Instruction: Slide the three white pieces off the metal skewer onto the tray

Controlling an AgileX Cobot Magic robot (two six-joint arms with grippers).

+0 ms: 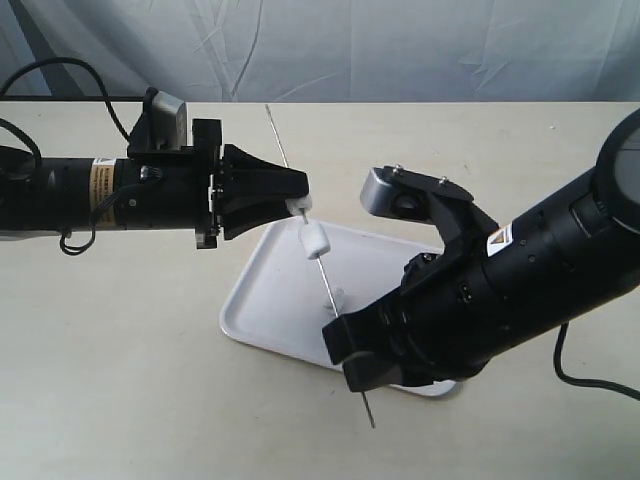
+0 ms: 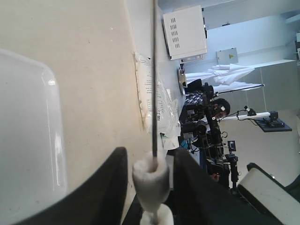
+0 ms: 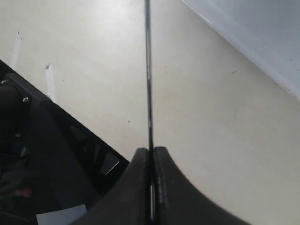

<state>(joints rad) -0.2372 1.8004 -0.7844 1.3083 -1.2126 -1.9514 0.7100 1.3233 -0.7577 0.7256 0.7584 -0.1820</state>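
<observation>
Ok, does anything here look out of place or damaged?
Nothing looks spilled or broken. The skewer slants over the tray, clamped low by the right tool. One oddity: only two white pieces show clearly, one at the tip of the left tool, one just below it; a third I cannot confirm.

Metal skewer [image 1: 327, 285] slanting above the tray [image 1: 262, 300], barring the gap between left gripper [image 1: 301, 205] (part open around the upper white piece [image 1: 296, 208]) and right gripper [image 1: 352, 362] clamped low on it, right arm [image 1: 520, 290] covering the tray's near right corner, table [image 1: 120, 380] open left of tray.
</observation>
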